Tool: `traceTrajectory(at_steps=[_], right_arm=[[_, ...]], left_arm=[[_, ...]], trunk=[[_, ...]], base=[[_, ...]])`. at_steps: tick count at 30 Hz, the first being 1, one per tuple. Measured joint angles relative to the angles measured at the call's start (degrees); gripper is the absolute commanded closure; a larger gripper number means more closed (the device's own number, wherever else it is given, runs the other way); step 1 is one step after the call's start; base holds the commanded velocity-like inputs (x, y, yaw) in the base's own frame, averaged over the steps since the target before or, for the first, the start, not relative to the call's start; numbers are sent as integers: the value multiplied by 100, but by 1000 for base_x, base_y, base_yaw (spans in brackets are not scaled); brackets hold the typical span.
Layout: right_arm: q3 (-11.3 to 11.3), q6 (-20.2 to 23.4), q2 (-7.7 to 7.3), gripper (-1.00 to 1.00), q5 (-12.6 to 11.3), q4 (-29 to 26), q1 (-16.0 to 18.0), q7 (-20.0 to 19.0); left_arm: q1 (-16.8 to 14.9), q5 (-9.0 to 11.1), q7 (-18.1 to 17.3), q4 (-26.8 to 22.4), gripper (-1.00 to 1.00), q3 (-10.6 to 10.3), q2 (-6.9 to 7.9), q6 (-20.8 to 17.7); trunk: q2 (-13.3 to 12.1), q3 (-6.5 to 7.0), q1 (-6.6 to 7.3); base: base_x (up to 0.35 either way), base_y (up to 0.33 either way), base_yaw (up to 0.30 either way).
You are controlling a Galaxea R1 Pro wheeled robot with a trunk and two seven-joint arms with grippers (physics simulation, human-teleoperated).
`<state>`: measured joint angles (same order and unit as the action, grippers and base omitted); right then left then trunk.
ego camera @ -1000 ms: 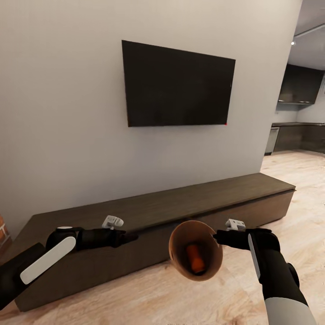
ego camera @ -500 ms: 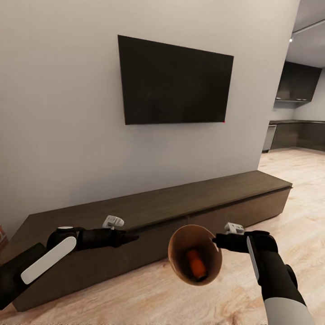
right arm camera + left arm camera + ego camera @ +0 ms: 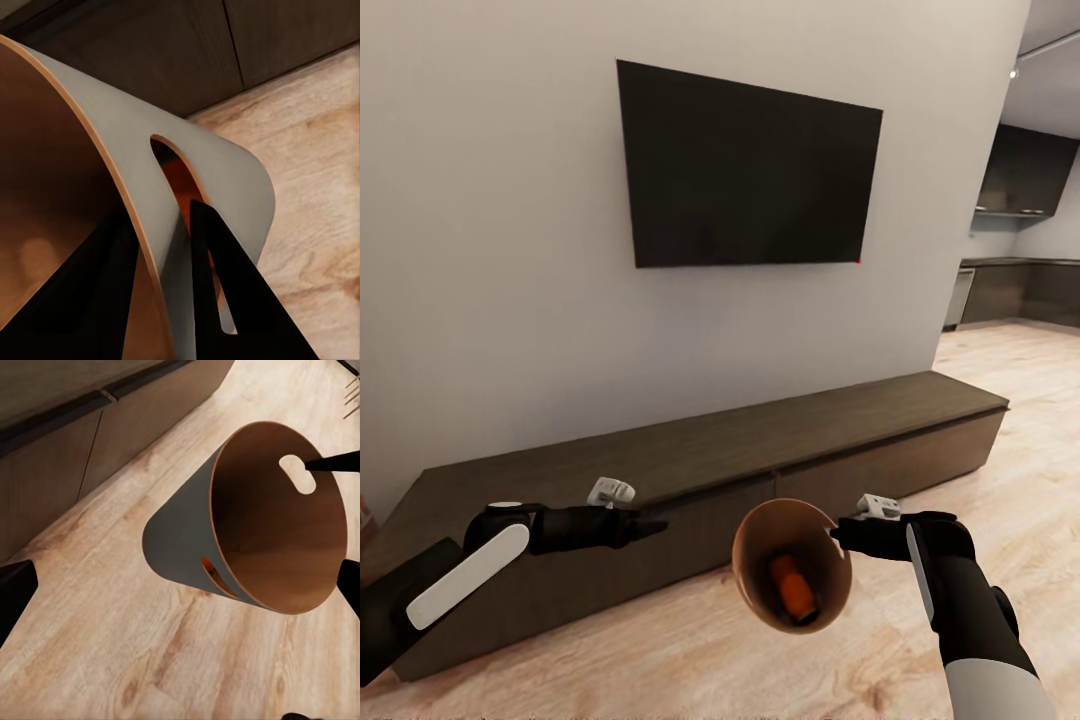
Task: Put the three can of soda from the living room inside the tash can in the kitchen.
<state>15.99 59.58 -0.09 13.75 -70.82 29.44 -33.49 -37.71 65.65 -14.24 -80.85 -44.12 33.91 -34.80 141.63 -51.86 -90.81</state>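
My right gripper (image 3: pixel 838 535) holds the copper-brown tash can (image 3: pixel 758 548) in the air above the wood floor, tilted with its mouth towards me. The gripper is shut on the bin's rim beside a handle slot, one finger (image 3: pixel 240 300) outside the wall (image 3: pixel 217 169) and one inside. One orange can of soda (image 3: pixel 790 588) lies at the bin's bottom; orange also shows through the slot (image 3: pixel 178 186). My left gripper (image 3: pixel 656 522) hangs open and empty left of the bin (image 3: pixel 180 540). The other cans are out of view.
A long low dark-wood console (image 3: pixel 780 440) runs along the grey wall just ahead, with a black TV (image 3: pixel 745 170) mounted above it. Light plank floor (image 3: pixel 1020 480) opens to the right towards dark kitchen cabinets (image 3: pixel 1015 290). A sliver of red brick (image 3: pixel 365 515) sits at the left edge.
The whole view has shifted: TV and console have drifted and grown a little, and the brick at the left has nearly slid out. Both arms and the held bin keep their pose.
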Motion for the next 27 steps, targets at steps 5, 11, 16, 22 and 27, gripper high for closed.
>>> traceTrajectory(at_steps=[5,11,16,22,27], right_arm=[[8,-4,0,100,11,0,0,3],[8,2,-1,100,-6,0,0,2],[9,-5,-3,100,14,8,-1,4],[10,-1,-9,100,7,9,1,7],[16,-4,-9,100,19,9,2,5]], left_arm=[[0,0,0,2,-100,0,-4,0],[0,0,0,1,-100,0,-7,0],[0,-2,1,0,-100,0,-7,0],[0,4,15,3,-100,0,-7,-6],[0,1,17,1,-100,0,-7,-3]], trunk=[[0,-47,0],[0,-103,0],[0,-149,0],[0,-206,0],[0,-252,0]], base=[[0,0,0],[0,0,0],[0,0,0],[0,0,0],[0,0,0]])
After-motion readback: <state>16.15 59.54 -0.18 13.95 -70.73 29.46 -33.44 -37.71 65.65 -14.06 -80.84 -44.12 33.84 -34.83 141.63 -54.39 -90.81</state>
